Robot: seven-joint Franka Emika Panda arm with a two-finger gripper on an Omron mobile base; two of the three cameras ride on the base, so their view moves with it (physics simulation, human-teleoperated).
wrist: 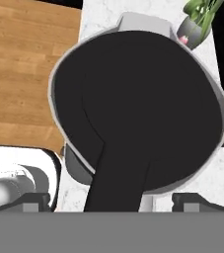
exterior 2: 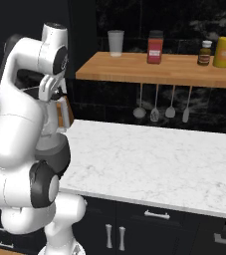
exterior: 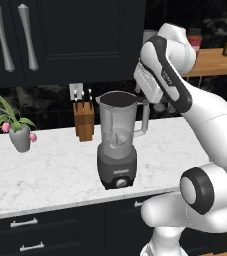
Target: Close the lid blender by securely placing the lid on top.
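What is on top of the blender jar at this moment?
The black lid sits on the mouth of the blender, its tab reaching toward the open pincer. The lid hides the jar's inside from above, so what lies in it cannot be seen.

Counter [exterior: 45, 170]: white marble, grey veining.
Lower cabinets [exterior 2: 149, 224]: dark, with silver bar handles.
Upper cabinets [exterior: 60, 35]: dark, long grey pulls.
Back wall [exterior 2: 184, 20]: black, glossy stone.
Shelf [exterior 2: 159, 69]: light wood, carrying a cup and jars (labels unreadable); utensils [exterior 2: 162, 107] hang beneath.
Corner: pink flowers in grey vase [exterior: 20, 137].
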